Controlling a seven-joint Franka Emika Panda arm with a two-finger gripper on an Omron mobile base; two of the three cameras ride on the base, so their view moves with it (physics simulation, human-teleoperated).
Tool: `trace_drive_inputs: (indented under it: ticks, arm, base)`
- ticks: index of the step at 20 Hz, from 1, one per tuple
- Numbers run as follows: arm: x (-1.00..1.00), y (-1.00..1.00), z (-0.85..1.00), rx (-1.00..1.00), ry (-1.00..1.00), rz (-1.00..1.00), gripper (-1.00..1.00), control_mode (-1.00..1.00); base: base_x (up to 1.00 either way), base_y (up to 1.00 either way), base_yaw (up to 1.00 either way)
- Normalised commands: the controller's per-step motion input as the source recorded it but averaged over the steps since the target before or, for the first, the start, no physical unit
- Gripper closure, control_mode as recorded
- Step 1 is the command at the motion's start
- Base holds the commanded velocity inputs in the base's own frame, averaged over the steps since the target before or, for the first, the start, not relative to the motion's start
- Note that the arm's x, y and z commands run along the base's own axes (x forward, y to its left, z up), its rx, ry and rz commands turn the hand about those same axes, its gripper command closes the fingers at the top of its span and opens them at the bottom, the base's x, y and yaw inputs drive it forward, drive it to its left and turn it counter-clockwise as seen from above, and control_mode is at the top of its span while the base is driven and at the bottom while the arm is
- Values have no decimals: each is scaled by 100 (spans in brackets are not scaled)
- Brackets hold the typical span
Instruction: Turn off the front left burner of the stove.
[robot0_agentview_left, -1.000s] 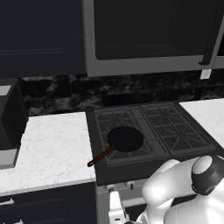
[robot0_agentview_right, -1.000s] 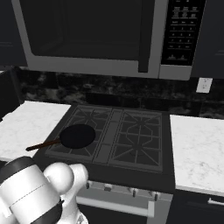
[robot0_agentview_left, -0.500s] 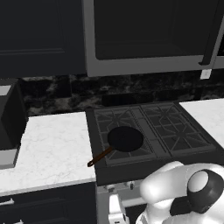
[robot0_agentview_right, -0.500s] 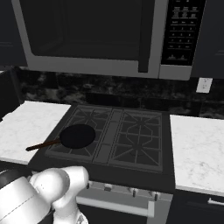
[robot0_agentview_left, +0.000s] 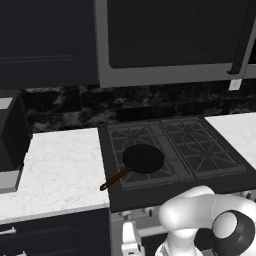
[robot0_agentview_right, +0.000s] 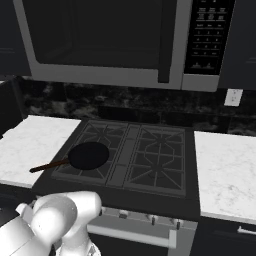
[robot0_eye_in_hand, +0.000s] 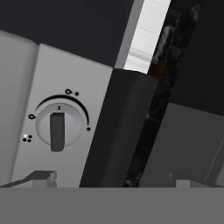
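The stove (robot0_agentview_left: 170, 192) (robot0_agentview_right: 135, 197) is black, with a grated top and a silver front panel carrying a row of small knobs (robot0_agentview_right: 150, 218). A round black frying pan (robot0_agentview_left: 143, 159) (robot0_agentview_right: 89, 155) with a brown handle rests on the front left burner (robot0_agentview_left: 150, 178) (robot0_agentview_right: 95, 176). In the hand view, one silver knob (robot0_eye_in_hand: 58, 127) with a dark pointer bar sits on the silver panel (robot0_eye_in_hand: 26, 78), ringed by flame marks. My gripper (robot0_eye_in_hand: 113, 181) is open, close in front of the panel. The knob is above the left fingertip (robot0_eye_in_hand: 43, 177), and nothing is between the fingers.
A grey microwave (robot0_agentview_left: 170, 40) (robot0_agentview_right: 100, 40) hangs over the stove. White marble counters flank it on the left (robot0_agentview_left: 60, 165) and right (robot0_agentview_right: 225, 170). A dark appliance (robot0_agentview_left: 10, 145) stands at the far left. My white arm (robot0_agentview_left: 200, 225) (robot0_agentview_right: 55, 225) bends low before the stove front.
My arm has sunk lower in front of the stove, its elbow dropping toward the bottom of both base views. The pan and stove have not moved.
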Motion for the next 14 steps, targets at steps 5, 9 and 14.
trace_drive_inputs:
  ticks: [5,9,14]
  arm:
    - [25,0,-2,0,0,0,-100,-100]
    - [3,0,-17,0,0,0,-100,-100]
    - [0,6,-35,-5,0,0,-100,-100]
  base:
    - [0,0,0]
    - [0,0,0]
    - [0,0,0]
